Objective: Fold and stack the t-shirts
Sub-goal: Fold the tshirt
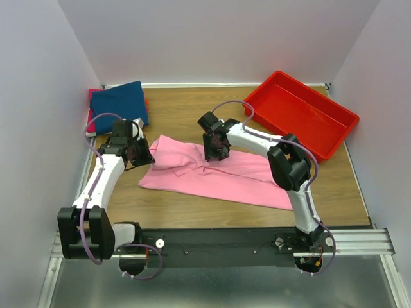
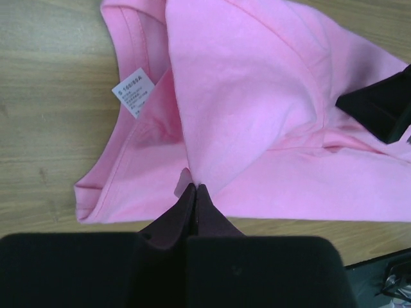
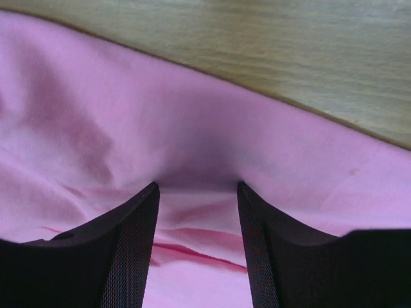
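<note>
- Pink t-shirt (image 1: 212, 174) lies at the middle of the wooden table (image 1: 186, 109), its long axis slanting from far left to near right, neckline end toward the left arm
- left gripper (image 2: 194, 191) is clenched on a folded edge of the cloth, just beside the neckline label (image 2: 135, 92)
- right gripper (image 3: 198, 187) has its jaws apart, tips pressed onto the shirt near its far edge

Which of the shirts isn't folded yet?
The light pink cloth t-shirt, spread out mid-table; the navy blue cloth shirt lies folded in the far left corner.
</note>
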### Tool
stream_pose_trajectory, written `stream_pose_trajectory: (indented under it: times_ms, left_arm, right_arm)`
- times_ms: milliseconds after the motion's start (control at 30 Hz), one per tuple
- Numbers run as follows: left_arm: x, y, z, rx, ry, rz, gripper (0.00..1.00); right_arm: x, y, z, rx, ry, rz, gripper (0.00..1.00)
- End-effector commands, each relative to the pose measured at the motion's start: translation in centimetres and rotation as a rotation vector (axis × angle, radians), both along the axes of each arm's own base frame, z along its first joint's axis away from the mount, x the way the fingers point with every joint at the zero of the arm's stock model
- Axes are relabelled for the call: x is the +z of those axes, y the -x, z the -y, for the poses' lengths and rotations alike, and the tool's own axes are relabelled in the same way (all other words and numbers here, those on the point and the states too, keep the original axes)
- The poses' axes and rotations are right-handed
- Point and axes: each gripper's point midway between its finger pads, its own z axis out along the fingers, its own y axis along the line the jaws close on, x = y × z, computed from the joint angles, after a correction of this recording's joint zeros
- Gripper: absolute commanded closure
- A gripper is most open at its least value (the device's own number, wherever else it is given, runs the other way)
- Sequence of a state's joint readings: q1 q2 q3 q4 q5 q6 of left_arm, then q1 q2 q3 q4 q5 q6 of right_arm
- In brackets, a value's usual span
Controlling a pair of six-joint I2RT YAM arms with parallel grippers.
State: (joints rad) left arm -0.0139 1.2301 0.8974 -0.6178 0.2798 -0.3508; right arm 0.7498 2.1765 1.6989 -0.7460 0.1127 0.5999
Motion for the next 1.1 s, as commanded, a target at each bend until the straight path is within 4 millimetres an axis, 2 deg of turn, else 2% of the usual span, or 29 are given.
stream_pose_trajectory:
  times_ms: [0,100,200,333,467,633,667,733,833,867,900,933,1000,1067]
  left_arm:
    - [-2.1,2.0,-0.2,-0.012,-0.010,-0.088,1.00]
    - [-3.5,2.6,-0.1,-0.021,-0.007,-0.137,1.00]
    - [-3.6,2.4,-0.2,-0.010,-0.008,-0.141,1.00]
    - [-3.6,0.8,0.4,-0.035,0.018,-0.098,1.00]
    - [-4.4,-2.1,2.1,-0.106,0.106,-0.106,1.00]
    - [-3.4,-5.9,2.9,-0.139,0.146,-0.076,1.00]
    - [-2.4,-7.0,3.0,-0.143,0.148,-0.050,1.00]
    - [-2.2,-8.0,3.0,-0.152,0.144,-0.038,1.00]
    - [-2.6,-9.5,2.8,-0.158,0.124,-0.041,1.00]
    - [-3.0,-10.1,2.7,-0.157,0.123,-0.047,1.00]
    - [-3.2,-10.3,2.7,-0.159,0.122,-0.049,1.00]
    - [-3.5,-10.7,2.7,-0.162,0.125,-0.047,1.00]
    - [-3.9,-10.9,2.8,-0.163,0.128,-0.055,1.00]
    - [-4.4,-11.2,2.8,-0.167,0.123,-0.059,1.00]
  right_arm:
    - [-1.8,-2.2,2.1,-0.036,0.071,0.034,0.41]
    - [-2.5,-2.3,2.8,-0.042,0.084,0.017,0.41]
    - [-3.1,-2.5,3.6,-0.061,0.093,0.003,0.41]
    - [-3.6,-3.4,5.1,-0.102,0.100,-0.007,0.41]
    - [-3.6,-4.7,6.2,-0.135,0.095,-0.006,0.41]
    - [-2.3,-6.6,7.7,-0.170,0.084,0.025,0.41]
    - [-1.9,-6.9,7.6,-0.152,0.084,0.037,0.40]
    - [-0.7,-7.5,7.0,-0.119,0.058,0.059,0.40]
    - [1.4,-7.7,5.9,-0.077,0.008,0.084,0.40]
    - [2.9,-7.7,5.1,-0.060,-0.016,0.112,0.40]
    - [3.6,-7.7,4.7,-0.050,-0.027,0.123,0.40]
    - [5.1,-7.3,3.5,-0.022,-0.049,0.149,0.41]
    - [6.0,-6.7,1.9,0.013,-0.079,0.159,0.43]
    - [6.7,-5.5,-0.5,0.056,-0.128,0.150,0.45]
